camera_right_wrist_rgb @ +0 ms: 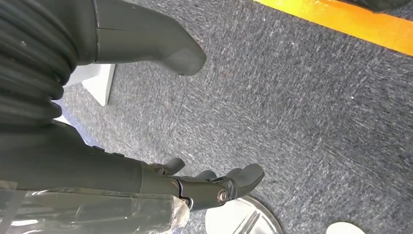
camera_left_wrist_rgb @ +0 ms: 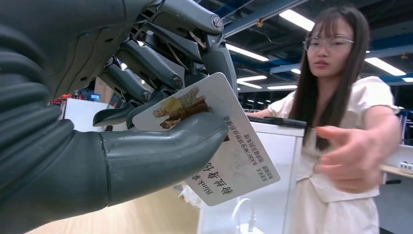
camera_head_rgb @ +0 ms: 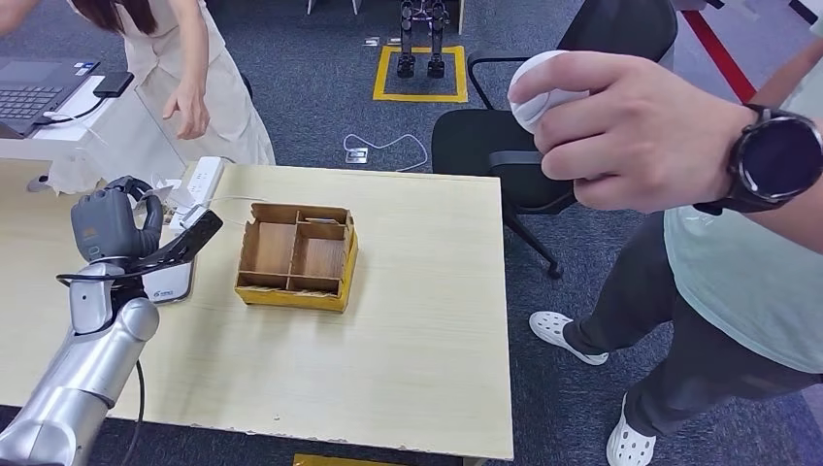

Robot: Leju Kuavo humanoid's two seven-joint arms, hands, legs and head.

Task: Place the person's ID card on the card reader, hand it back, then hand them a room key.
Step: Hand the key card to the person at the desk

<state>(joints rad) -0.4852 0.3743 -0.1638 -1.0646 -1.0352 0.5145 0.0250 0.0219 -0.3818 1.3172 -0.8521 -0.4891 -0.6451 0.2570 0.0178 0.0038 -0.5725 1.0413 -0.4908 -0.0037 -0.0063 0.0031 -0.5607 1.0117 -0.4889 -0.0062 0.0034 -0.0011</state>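
Pinching ID card (camera_left_wrist_rgb: 221,146) between thumb and fingers, left hand (camera_head_rgb: 116,225), right hand (camera_right_wrist_rgb: 195,122) open, empty

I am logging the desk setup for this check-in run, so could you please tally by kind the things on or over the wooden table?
ID card, held by the left hand: 1
Card reader: 1
Wooden compartment tray: 1
White power strip: 1
Total: 4

Wooden compartment tray (camera_head_rgb: 295,257), black office chair (camera_head_rgb: 505,146), laptop (camera_head_rgb: 34,92).
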